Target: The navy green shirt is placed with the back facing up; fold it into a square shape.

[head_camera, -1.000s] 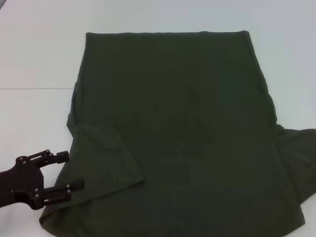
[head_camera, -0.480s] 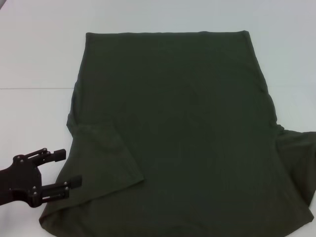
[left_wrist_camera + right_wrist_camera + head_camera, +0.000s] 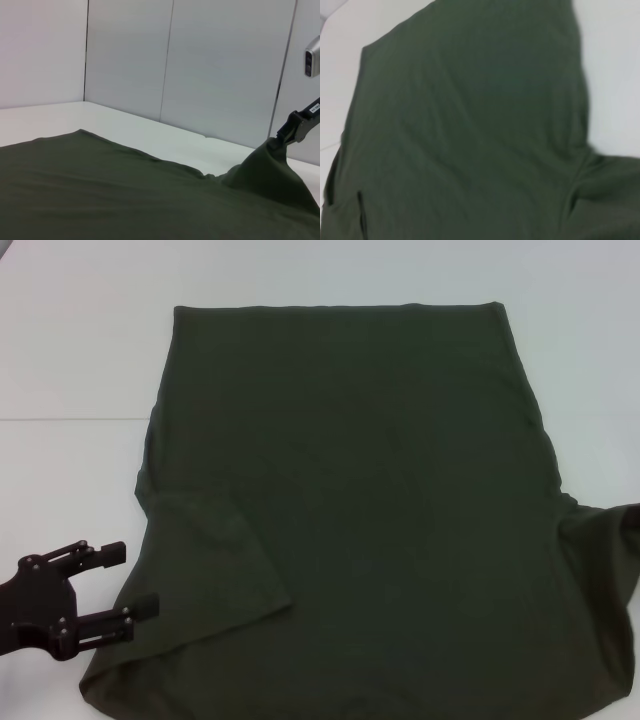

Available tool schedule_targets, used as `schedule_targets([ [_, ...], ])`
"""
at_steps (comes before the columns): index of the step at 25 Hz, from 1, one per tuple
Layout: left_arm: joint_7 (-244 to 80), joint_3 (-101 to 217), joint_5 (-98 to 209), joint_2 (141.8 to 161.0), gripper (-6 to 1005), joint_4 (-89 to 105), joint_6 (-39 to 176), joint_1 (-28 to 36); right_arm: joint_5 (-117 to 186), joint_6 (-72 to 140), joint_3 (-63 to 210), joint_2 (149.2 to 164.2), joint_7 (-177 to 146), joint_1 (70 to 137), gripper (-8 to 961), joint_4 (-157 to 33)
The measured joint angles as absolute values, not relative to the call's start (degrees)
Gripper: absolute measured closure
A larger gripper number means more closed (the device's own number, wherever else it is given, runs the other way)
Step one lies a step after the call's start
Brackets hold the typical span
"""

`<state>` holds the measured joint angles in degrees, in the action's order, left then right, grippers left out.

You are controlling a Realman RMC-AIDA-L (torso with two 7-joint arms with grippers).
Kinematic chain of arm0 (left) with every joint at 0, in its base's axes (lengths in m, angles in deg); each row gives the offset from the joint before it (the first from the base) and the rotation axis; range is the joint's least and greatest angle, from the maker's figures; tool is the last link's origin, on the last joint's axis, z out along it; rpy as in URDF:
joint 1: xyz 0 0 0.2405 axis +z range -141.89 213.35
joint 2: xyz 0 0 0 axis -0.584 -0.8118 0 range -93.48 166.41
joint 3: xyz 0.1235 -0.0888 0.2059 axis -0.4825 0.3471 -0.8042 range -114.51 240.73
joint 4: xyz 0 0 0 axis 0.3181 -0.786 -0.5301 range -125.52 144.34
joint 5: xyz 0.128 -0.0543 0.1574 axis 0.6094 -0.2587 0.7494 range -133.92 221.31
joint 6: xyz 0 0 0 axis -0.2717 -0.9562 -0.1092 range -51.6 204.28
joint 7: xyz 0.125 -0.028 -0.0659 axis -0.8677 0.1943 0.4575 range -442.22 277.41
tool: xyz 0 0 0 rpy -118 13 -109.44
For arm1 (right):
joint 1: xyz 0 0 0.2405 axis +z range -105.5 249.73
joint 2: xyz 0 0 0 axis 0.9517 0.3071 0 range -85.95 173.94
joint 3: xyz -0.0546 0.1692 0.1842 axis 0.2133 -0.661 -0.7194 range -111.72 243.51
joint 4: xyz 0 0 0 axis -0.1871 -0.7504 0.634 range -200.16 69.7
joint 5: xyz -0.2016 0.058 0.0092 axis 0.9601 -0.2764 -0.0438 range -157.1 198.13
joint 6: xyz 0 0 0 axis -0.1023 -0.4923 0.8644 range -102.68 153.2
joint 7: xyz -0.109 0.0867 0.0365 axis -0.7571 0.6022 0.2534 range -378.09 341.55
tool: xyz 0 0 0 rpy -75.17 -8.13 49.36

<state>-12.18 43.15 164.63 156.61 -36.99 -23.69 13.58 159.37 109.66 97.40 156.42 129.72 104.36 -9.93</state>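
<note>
At eight o'clock my left gripper (image 3: 113, 584) has backed off the folded-in left sleeve (image 3: 210, 560), jaws spread wide and empty, so that fold is finished. The big dark olive-green knit shirt (image 3: 360, 500) lies flat mid-table, smooth, hem at twelve. At four o'clock the right sleeve (image 3: 270, 172) has risen, pinched closed by my right gripper (image 3: 295, 127), ready to fold inward.

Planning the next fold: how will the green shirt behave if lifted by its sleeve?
Probably floppy: the navy green shirt drapes in a peak where the right gripper lifts its sleeve. Likely light, since one pinch raises it. The left sleeve lies folded flat beside the open left gripper.
</note>
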Motion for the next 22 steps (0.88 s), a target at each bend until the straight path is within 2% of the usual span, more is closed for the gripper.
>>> schedule_targets([
  [10,-12.3,43.1,164.6,156.61,176,-36.5,-23.4,13.7,159.3,109.1,103.7,159.08,129.7,106.8,929,-11.0],
  [22,-12.2,43.2,164.6,156.7,175,-36.4,-23.2,13.8,159.5,104.7,108.1,159.18,128.4,109.1,929,-17.2],
])
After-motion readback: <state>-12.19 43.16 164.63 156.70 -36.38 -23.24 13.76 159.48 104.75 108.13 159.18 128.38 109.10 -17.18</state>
